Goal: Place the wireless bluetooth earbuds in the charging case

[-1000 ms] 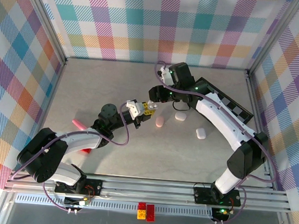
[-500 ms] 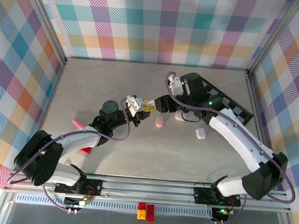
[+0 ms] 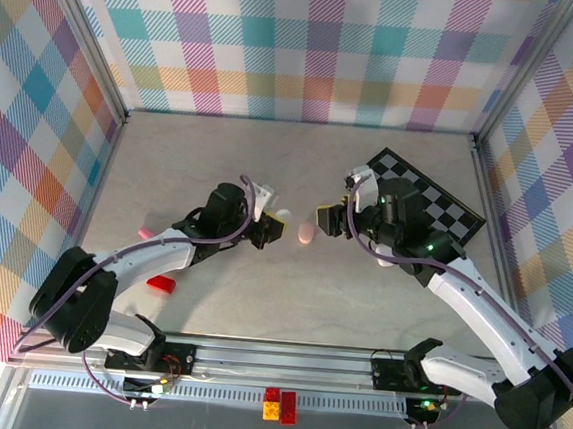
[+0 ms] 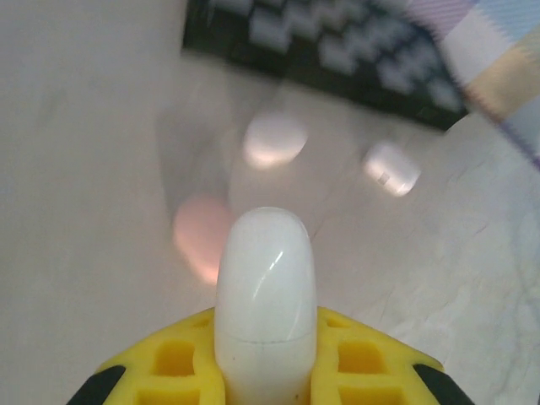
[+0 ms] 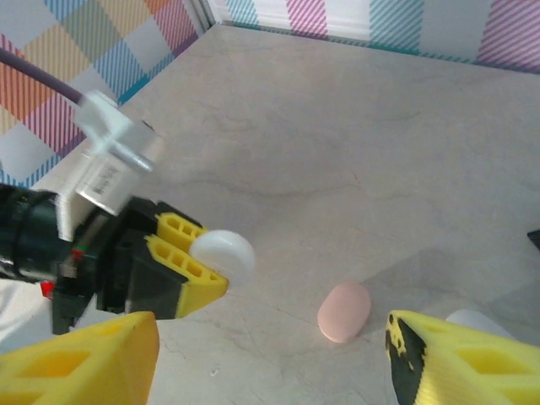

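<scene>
My left gripper (image 3: 268,225) is shut on a white oval charging case (image 4: 266,291), which sticks out from between its yellow fingers (image 4: 169,367) a little above the table. The same case (image 5: 222,256) appears in the right wrist view, just left of a pale pink oval case (image 5: 344,310) lying flat on the table. My right gripper (image 5: 274,350) stands open above the table, with the pink case (image 3: 306,233) ahead of its gap and nothing held. In the top view it (image 3: 328,219) faces the left gripper from the right. The earbuds are out of view.
Two more white cases (image 4: 274,139) (image 4: 392,167) lie near a black checkered mat (image 3: 440,203) at the back right. A red brick (image 3: 161,284) and a small pink piece (image 3: 145,232) lie at the left. Red and yellow bricks (image 3: 280,405) sit off the table's front rail.
My right gripper has drawn away from the left gripper toward the right and opened wider. The left gripper, still holding the white case, has moved down and turned.
</scene>
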You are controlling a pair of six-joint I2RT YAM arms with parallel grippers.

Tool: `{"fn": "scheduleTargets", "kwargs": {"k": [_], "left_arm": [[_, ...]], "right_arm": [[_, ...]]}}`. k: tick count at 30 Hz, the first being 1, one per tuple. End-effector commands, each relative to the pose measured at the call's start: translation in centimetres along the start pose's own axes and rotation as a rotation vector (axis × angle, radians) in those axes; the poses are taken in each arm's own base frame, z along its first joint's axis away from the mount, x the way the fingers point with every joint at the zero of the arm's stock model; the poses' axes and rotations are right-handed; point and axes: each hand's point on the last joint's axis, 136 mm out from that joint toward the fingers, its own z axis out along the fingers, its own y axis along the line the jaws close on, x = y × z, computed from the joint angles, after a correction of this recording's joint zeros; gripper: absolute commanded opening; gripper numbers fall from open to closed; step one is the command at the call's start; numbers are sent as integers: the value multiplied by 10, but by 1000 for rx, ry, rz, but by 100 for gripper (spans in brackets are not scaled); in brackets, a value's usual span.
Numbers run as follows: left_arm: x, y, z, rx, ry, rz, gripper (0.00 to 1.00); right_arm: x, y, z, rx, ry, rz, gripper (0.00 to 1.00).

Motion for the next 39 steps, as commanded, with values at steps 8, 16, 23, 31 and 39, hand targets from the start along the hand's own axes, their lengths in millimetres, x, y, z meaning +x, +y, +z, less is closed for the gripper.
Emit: {"fn": "scheduleTargets", "kwargs": {"k": [8,16,23,31,39], "left_arm": [[82,52,19,-232,306,-254,10],[83,72,19,-338,298,-235,56],[13,75,-28,-457,6,-102,96],[-33,105,-129,-783,-334,94,100],[4,169,-163,-936,-422,134,100]], "right_arm": [[11,-35,-8,167,-77,6,88],[22,-100,-16,410,-146,57,97],[57,-180,-23,688,-169,-2,99],[109,-237,-19,805,-123,30,99],[120,-260,-10,751,-170,104,99]]}}
